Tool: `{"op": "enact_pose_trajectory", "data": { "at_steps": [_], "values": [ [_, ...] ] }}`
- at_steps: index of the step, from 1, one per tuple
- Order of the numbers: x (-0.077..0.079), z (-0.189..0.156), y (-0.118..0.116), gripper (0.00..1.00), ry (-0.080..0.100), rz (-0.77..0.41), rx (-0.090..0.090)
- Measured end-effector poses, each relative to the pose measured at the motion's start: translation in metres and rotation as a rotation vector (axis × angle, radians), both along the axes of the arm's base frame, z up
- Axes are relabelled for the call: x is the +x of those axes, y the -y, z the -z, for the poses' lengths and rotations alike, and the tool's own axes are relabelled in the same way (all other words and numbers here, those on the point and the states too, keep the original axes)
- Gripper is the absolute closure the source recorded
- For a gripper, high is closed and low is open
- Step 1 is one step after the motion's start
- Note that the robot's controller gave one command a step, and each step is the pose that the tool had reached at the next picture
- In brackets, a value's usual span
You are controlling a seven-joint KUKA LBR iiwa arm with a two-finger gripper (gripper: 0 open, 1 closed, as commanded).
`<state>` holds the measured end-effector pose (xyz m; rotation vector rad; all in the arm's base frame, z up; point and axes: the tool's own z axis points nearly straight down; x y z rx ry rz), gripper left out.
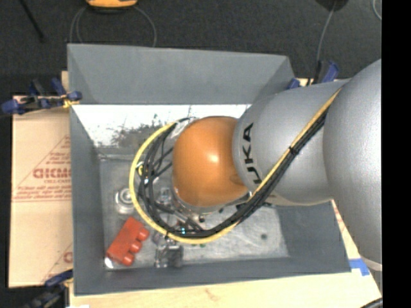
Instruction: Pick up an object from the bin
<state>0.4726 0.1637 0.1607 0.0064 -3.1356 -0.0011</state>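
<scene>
My gripper (168, 253) reaches down to the bin floor near the front left, under the arm's orange cover and cables. A red toy brick (127, 241) with studs lies just left of it, tilted, close to the front left corner. It is beside the gripper and apart from it. A small round silvery metal part (123, 197) rests on the floor further back, left of the cables.
The big grey arm and its orange cover hide the middle and right of the bin. A yellow cable loops round the cover down to the floor. Dark specks mark the back left wall and a small one lies on the floor at right.
</scene>
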Motion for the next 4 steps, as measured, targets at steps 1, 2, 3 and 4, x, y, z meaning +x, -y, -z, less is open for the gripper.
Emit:
{"op": "enact_pose_trajectory", "data": {
  "at_steps": [1,2,3,4],
  "values": [
    [0.026,0.089,-0.062,0.0,0.011,-0.098,0.001],
    [0.035,0.084,-0.061,0.0,0.011,-0.15,0.0],
    [0.036,0.083,-0.062,1.0,0.013,-0.146,0.004],
    [0.041,-0.081,-0.021,1.0,0.018,-0.299,0.001]
  ]
}}
